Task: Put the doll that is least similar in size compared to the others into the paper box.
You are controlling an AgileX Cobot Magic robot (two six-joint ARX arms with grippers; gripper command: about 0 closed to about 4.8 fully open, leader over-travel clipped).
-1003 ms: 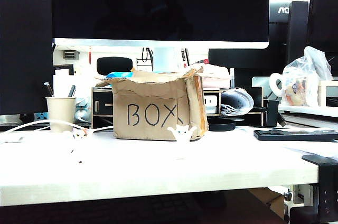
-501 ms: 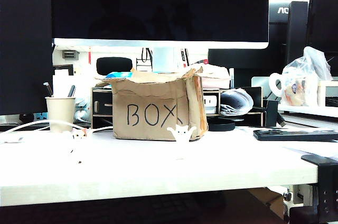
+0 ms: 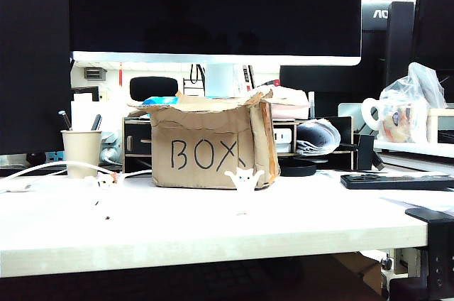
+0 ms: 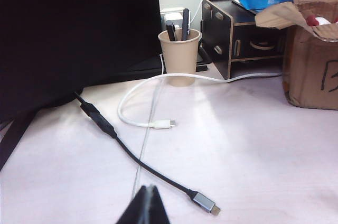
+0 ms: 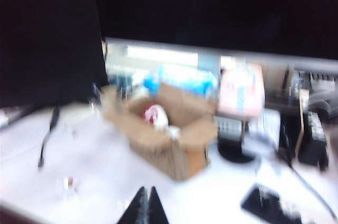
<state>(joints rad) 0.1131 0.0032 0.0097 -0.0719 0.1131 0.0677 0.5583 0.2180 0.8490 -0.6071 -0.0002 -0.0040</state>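
Right wrist view: large white red-capped doll [image 5: 155, 116] lies inside the ragged brown cardboard box [image 5: 174, 145]. Right tool [image 5: 145, 206], fingers together, hangs at its 6 o'clock; left tool [image 4: 147, 206], likewise together, over the white bench [image 4: 253, 150].
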